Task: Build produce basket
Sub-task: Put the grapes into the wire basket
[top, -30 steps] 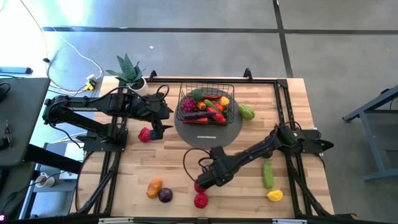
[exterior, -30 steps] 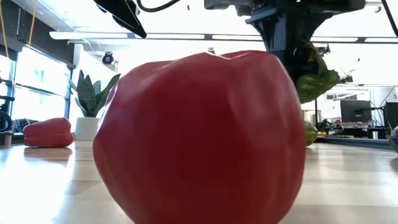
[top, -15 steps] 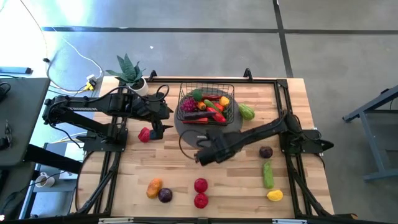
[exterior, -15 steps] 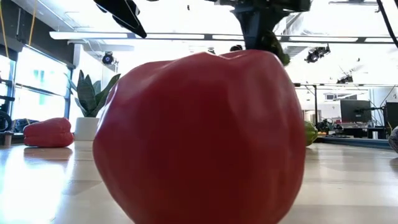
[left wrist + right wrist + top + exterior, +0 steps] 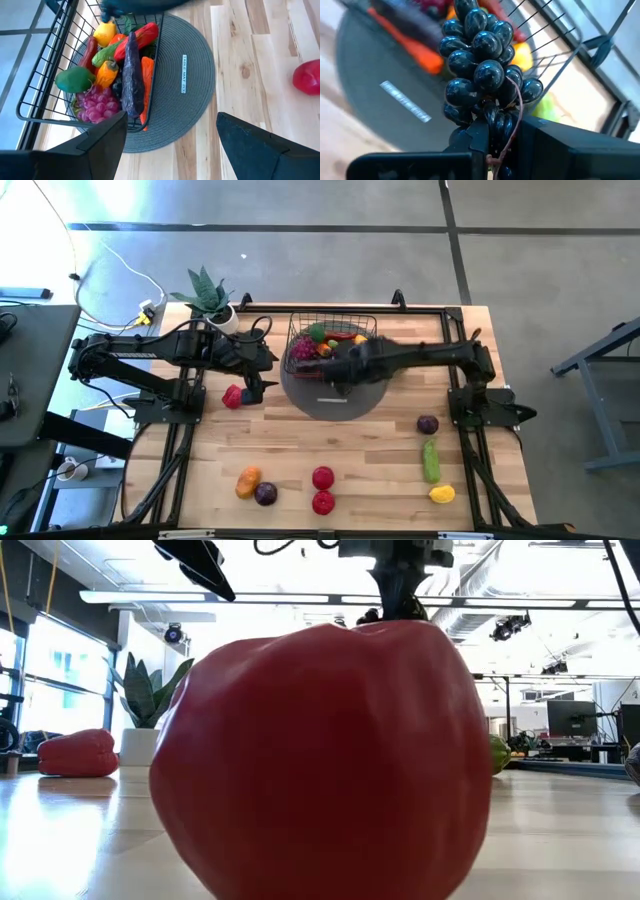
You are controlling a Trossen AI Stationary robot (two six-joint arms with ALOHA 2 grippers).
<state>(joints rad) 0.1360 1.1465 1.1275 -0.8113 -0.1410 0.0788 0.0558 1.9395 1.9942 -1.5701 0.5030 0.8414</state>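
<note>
The black wire basket (image 5: 302,328) stands on a round grey mat (image 5: 330,398) at the table's far middle, with several pieces of produce in it: pink grapes (image 5: 92,106), a purple aubergine (image 5: 131,75), a yellow piece (image 5: 104,34). My right gripper (image 5: 332,364) hangs over the basket's near side, shut on a bunch of dark grapes (image 5: 480,65). My left gripper (image 5: 170,145) stands open left of the basket, above a red pepper (image 5: 232,395), touching nothing. My right gripper pinches the dark grape bunch at its stem end (image 5: 497,125) between its two fingers (image 5: 470,142). It slants down from the table's right side. The bunch sticks out beyond the fingertips, lifted clear above the basket and the mat.
Loose produce lies on the table: two red pieces (image 5: 322,478) near the front, one of them filling the low view (image 5: 320,760), an orange one (image 5: 248,480), two purple ones (image 5: 427,424), a green cucumber (image 5: 431,460), a yellow piece (image 5: 441,494). A potted plant (image 5: 208,295) stands at the far left.
My right gripper has gone up from the table's front and toward the far edge, to the basket, rolling its wrist on the way. It has stayed shut on the dark grape bunch and carried it clear of the table.
</note>
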